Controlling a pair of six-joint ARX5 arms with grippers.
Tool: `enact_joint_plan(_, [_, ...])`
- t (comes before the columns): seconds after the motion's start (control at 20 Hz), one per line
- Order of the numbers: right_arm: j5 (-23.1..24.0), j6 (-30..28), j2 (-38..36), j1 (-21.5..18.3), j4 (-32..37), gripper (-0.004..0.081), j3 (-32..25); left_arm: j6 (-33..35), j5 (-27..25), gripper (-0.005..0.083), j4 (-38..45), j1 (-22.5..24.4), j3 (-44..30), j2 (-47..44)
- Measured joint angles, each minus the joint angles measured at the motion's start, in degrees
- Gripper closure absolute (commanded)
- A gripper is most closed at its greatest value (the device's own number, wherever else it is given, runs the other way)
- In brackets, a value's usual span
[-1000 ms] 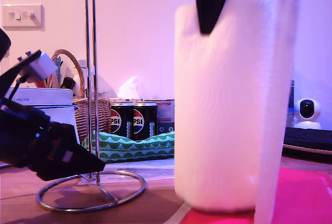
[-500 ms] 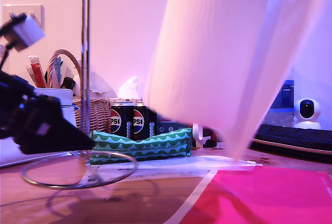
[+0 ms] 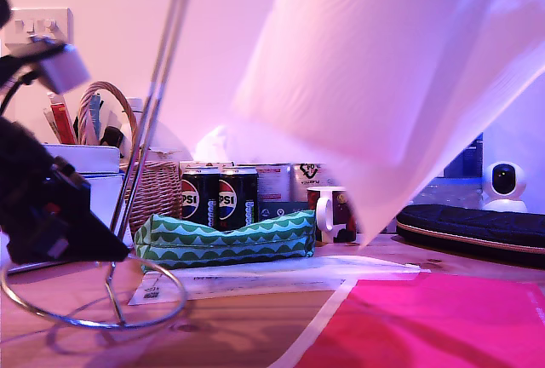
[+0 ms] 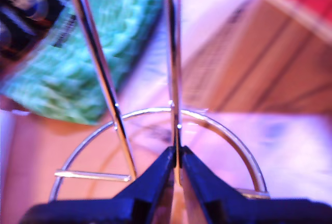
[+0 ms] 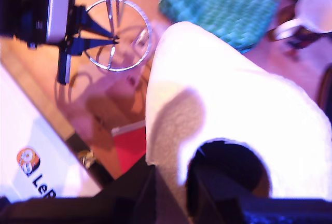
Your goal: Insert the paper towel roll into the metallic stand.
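- My first gripper [image 4: 176, 169] is pinching one rod of the metallic stand [image 3: 149, 142] low down with closed fingers, at the exterior view's left; the stand is leaning, one side of its ring base raised off the wooden surface [image 3: 230, 334].
- My second gripper [image 5: 171, 193] is holding the paper towel roll [image 3: 366, 70] aloft and tilted, one finger inside its core, a loose sheet hanging.
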Motion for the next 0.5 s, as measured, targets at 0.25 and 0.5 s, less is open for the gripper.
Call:
enact_joint_plan(0.25, [-3.08,1.77,-4.98,-4.81,-0.17,0.0782,0.0,3.15,-6.08,0.0793,-0.04,0.0,0.13,0.0])
enact_joint_plan(0.5, [-12.59,2.49,-9.79,-8.83,-0.35,0.0782,0.0,4.31,-7.26,0.0793,-0.35,-0.81,0.13,-0.07])
